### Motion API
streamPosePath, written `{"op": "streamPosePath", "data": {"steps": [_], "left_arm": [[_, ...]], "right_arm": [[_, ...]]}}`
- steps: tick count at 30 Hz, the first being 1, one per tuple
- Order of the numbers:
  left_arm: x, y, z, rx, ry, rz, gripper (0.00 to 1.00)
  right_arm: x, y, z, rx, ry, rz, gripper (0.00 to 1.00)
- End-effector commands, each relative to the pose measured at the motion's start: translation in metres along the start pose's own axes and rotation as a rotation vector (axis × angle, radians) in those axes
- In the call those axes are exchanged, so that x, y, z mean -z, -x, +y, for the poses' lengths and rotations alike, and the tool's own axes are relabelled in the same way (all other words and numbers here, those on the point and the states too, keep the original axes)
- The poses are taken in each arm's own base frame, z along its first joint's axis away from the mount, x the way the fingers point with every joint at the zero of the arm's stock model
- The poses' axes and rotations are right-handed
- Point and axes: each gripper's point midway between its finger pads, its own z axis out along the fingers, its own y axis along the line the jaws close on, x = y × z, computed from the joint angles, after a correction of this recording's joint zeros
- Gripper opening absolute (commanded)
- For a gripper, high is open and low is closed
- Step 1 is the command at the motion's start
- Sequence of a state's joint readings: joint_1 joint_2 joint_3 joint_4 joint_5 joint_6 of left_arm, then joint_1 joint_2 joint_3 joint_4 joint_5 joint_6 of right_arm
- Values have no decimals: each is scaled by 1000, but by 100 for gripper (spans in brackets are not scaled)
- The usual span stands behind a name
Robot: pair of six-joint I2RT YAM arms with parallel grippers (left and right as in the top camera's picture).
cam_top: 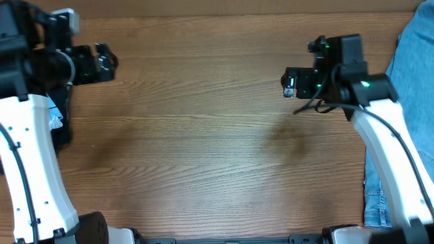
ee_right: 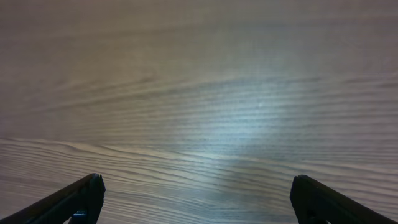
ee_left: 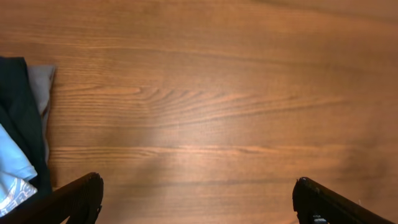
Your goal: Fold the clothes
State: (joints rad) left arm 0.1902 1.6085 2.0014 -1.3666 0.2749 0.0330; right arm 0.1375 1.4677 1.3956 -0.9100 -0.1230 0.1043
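Seen from overhead, the wooden bench (cam_top: 203, 135) lies bare across its middle. The left gripper (cam_top: 108, 62) hangs over the bench's far-left corner, and the right gripper (cam_top: 287, 81) over its far-right part; both point inward. At the bench's left edge a small patch of the sky-blue T-shirt (cam_top: 53, 116) peeks out beside a black garment pile (cam_top: 62, 132), mostly covered by the left arm. Faded denim jeans (cam_top: 413, 61) cover the bench's right edge, running down past the right arm. No print can be read on any cloth from here.

In the left wrist view, the two dark fingers (ee_left: 81, 194) sit in the lower corners, spread wide with only bare bench between them — released, gripping nothing. At the bench's left side the black pile rises along the frame edge, with a strip of grey cloth (ee_left: 42, 84) touching its right side. The T-shirt's pale blue fold lies against the black cloth in the lower left corner. A whitish printed patch shows at its bottom — the marks on it are too small and cropped to read.

In the right wrist view, the fingers (ee_right: 74, 200) are likewise spread to the lower corners, released, with nothing between them. Only bench grain shows under them, washed pale by a bright glare at the centre.
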Motion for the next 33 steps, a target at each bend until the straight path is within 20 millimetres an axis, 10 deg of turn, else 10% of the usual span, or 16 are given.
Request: {"op": "streamPosePath", "data": {"steps": [1, 8, 18, 33], "left_arm": [[36, -16, -23, -125, 100, -63, 100], [65, -94, -34, -149, 72, -289, 100], [5, -238, -4, -89, 105, -21, 100], [2, -239, -3, -89, 105, -15, 100]], "right_arm": [[79, 16, 10, -2, 18, -202, 100], [123, -44, 5, -3, 46, -361, 100], [104, -139, -14, -37, -6, -102, 100], [135, -145, -25, -15, -38, -352, 100]]}}
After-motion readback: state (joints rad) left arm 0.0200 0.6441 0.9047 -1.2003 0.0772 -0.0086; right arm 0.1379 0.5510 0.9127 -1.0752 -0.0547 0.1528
